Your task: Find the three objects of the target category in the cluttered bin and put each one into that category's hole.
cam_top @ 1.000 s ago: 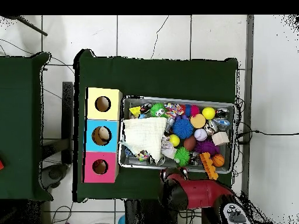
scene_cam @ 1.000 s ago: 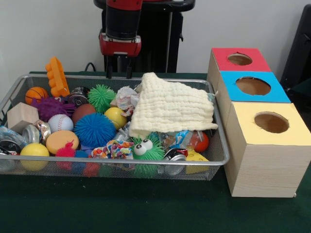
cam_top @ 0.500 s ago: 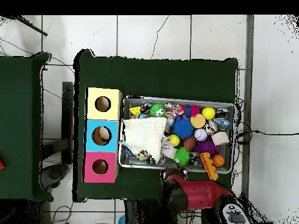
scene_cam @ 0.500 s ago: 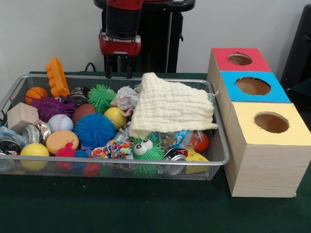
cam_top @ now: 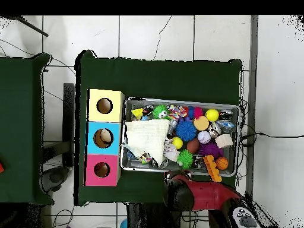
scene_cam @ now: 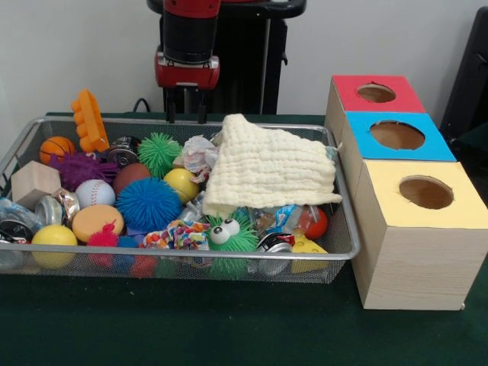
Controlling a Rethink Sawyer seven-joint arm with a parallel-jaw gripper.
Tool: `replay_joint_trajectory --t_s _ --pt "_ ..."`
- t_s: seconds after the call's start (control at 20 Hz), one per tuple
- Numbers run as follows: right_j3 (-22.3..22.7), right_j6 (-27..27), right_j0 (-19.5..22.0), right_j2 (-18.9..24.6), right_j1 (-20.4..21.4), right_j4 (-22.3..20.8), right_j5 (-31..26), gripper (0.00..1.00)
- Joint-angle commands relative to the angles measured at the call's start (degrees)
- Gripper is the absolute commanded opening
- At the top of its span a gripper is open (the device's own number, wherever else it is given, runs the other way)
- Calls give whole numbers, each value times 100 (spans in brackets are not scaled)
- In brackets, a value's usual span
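Mesh bin (scene_cam: 341, 229): balls, cloth (scene_cam: 267, 171) | gripper (scene_cam: 185, 116): fingers parted, empty, above rim

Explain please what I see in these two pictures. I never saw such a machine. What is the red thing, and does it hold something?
The red and black thing is a robot arm; its tool hangs open and empty behind a wire bin. One picture looks across the table at the robot, the other straight down from above. The bin is full of toys: balls, spiky balls, crushed cans, a wooden block, and a cream cloth lying over part of them. Beside the bin stand three wooden boxes in a row, topped red, blue and yellow, each with a round hole.
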State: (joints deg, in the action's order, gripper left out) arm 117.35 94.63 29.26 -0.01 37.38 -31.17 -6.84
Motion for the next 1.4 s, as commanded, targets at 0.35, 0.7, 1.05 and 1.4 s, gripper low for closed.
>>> replay_joint_trajectory --t_s 0.35,0.7,1.05,1.4 --pt "-607 384 411 808 -104 528 -723 100" --pt "33 231 559 1009 888 955 -1638 100" --pt "476 18 551 1037 1685 1197 -2275 100" --pt "455 65 512 1009 1734 1216 -2337 100"
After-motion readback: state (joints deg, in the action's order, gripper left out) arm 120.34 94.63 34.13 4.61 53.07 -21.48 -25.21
